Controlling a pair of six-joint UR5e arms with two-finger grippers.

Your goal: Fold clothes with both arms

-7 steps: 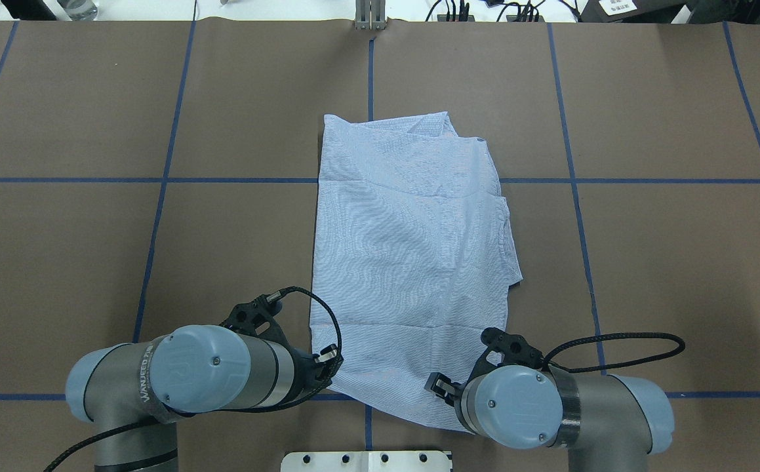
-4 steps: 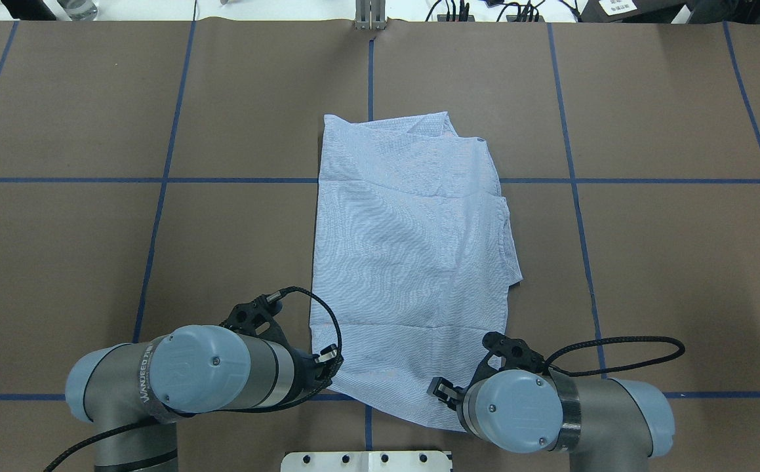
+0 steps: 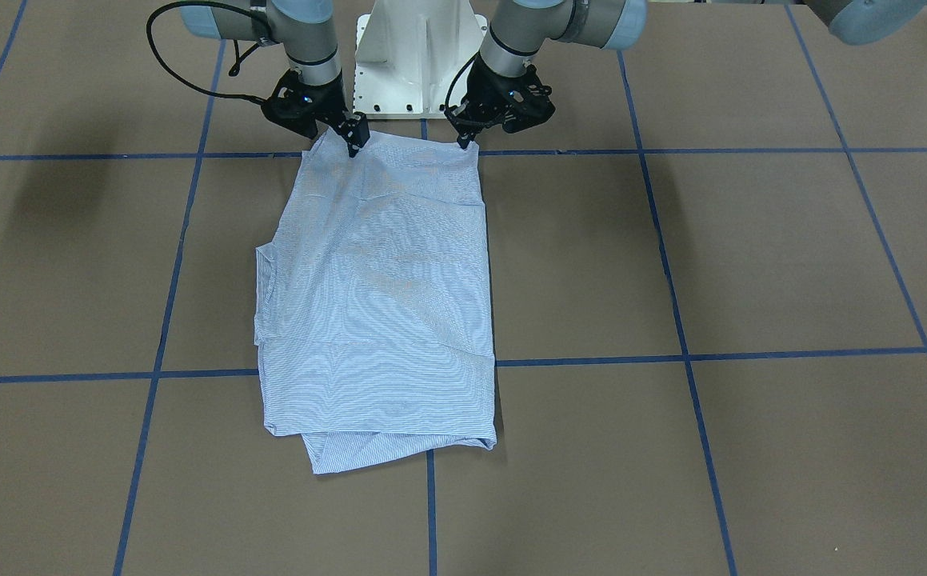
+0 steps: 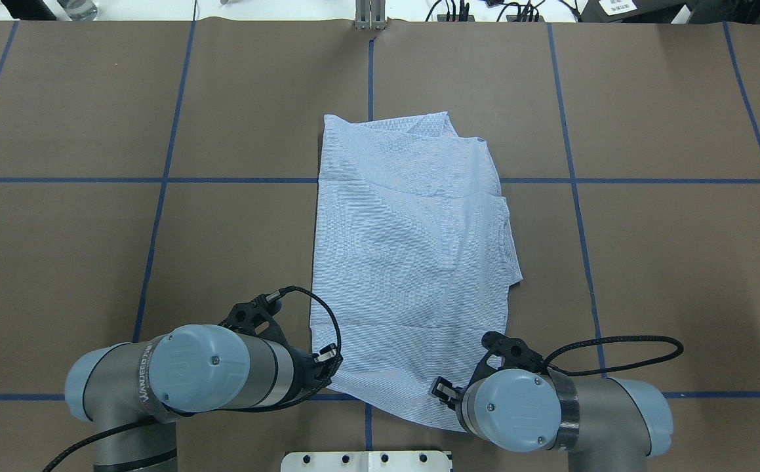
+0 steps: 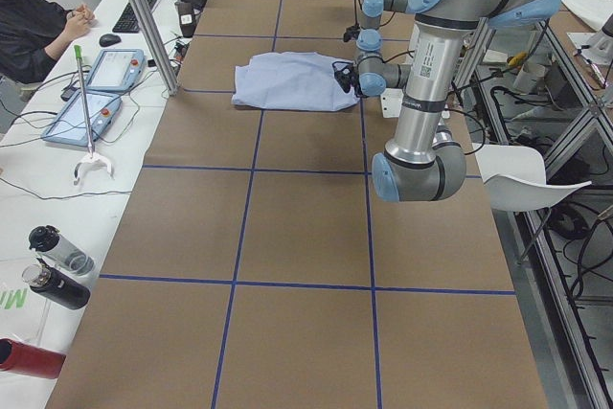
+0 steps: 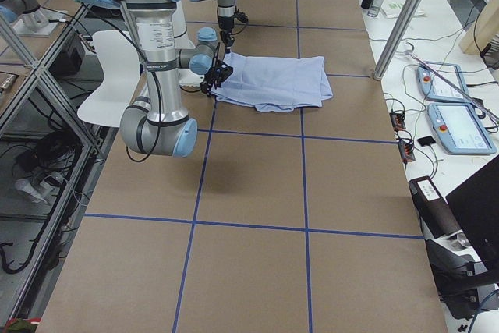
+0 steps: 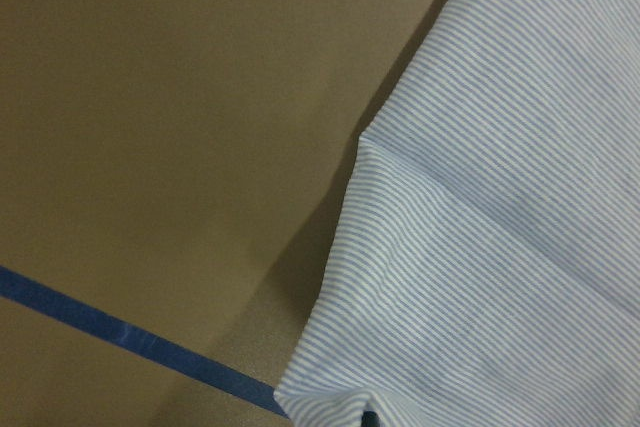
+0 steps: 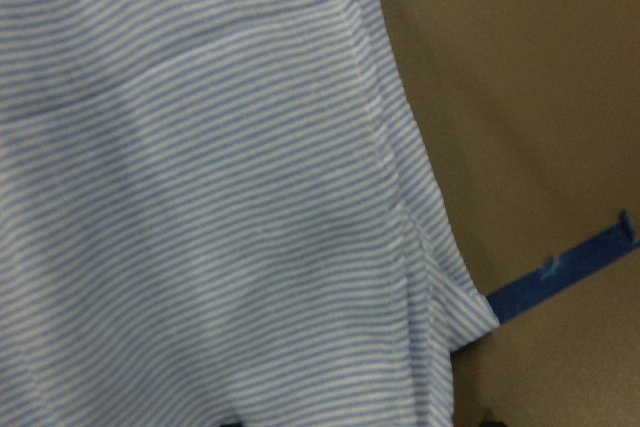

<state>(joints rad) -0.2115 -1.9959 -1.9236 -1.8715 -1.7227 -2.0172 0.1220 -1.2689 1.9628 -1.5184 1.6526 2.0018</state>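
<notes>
The light blue striped shirt (image 3: pixel 375 304) lies folded into a long strip at mid-table (image 4: pixel 412 262), with both arms at its end nearest the robot. My left gripper (image 3: pixel 462 143) is shut on the hem corner there; in the left wrist view the cloth (image 7: pixel 500 197) runs down into the pinch. My right gripper (image 3: pixel 355 141) stands on the other near corner. Its two fingertips show apart at the bottom of the right wrist view, open astride the shirt's edge (image 8: pixel 420 207). From overhead both grippers (image 4: pixel 328 357) (image 4: pixel 444 389) are largely hidden under their wrists.
Brown table cover with a blue tape grid (image 4: pixel 370 72). The white pedestal base (image 3: pixel 415 56) stands just behind the grippers. A person sits at a side desk with control tablets (image 5: pixel 96 93); bottles (image 5: pixel 57 265) stand beside the table.
The right wrist has shifted slightly toward the robot and lower over the shirt's near corner. The left arm and the shirt have stayed put.
</notes>
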